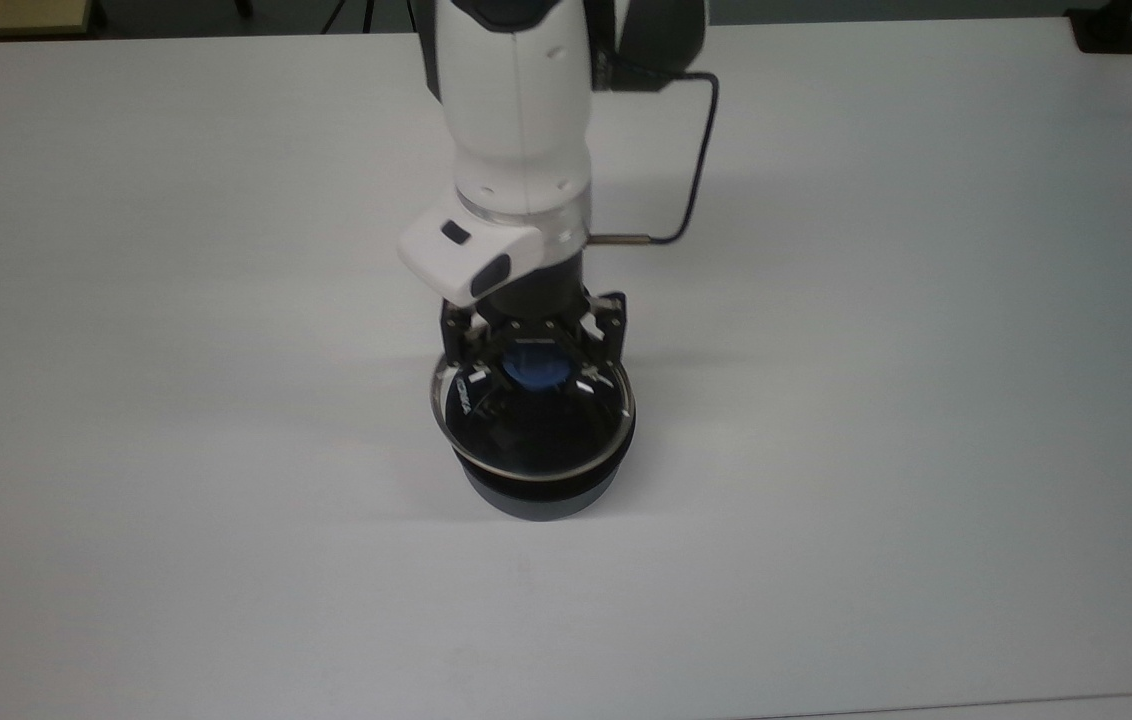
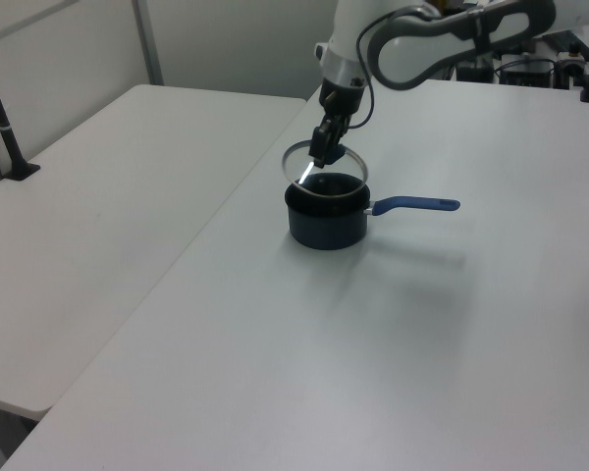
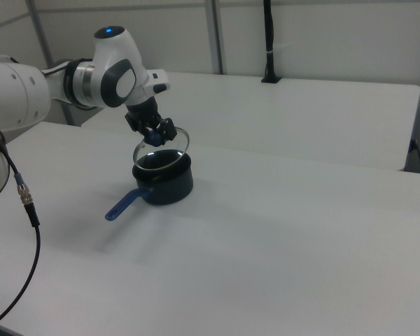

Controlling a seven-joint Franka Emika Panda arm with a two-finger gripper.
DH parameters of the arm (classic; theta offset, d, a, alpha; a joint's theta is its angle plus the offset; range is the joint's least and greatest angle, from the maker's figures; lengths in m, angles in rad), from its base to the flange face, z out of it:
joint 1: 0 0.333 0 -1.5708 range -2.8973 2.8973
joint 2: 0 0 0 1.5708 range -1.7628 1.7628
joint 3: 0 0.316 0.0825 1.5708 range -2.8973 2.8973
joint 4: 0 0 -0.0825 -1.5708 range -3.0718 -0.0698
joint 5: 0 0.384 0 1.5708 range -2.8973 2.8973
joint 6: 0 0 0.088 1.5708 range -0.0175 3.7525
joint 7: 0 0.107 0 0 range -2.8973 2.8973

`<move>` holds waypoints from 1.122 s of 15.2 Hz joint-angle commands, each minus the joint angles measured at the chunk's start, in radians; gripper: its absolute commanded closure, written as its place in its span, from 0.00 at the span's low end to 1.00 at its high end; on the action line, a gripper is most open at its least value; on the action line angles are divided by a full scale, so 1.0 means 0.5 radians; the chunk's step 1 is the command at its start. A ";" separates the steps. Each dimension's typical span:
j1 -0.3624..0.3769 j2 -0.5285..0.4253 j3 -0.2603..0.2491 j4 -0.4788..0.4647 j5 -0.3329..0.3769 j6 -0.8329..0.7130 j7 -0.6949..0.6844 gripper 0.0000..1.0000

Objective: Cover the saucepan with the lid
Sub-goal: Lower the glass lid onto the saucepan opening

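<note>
The lid (image 1: 538,442), clear glass with a metal rim, hangs slightly tilted just above the saucepan (image 1: 536,497). My gripper (image 1: 534,366) is shut on its blue knob (image 1: 530,372). In the top view the lid covers the pot's opening and the arm hides the handle. The left view has the gripper (image 2: 325,154) holding the lid (image 2: 347,173) over the dark saucepan (image 2: 326,224), whose blue handle (image 2: 418,204) points to the left view's right. From the right view, the gripper (image 3: 154,134) carries the lid (image 3: 175,144) above the saucepan (image 3: 166,185).
The white table (image 1: 826,400) stretches wide around the pot. A black cable (image 1: 698,160) loops off the arm. A second white table (image 2: 108,196) stands beside this one, with a black post (image 2: 5,128) clamped at its edge.
</note>
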State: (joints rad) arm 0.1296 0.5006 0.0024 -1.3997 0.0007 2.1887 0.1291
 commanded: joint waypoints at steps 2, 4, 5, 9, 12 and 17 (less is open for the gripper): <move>0.029 0.066 -0.023 0.029 -0.004 0.050 0.043 0.46; 0.032 0.063 -0.020 -0.008 -0.014 0.038 0.046 0.46; 0.035 0.060 -0.020 -0.020 -0.011 0.022 0.046 0.46; 0.032 0.042 -0.017 -0.045 0.011 -0.103 0.046 0.46; 0.032 0.027 -0.017 -0.039 0.023 -0.199 0.076 0.46; 0.026 -0.001 -0.017 -0.026 0.072 -0.257 0.101 0.46</move>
State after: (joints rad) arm 0.1346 0.5402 0.0014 -1.4024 0.0031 2.1140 0.1635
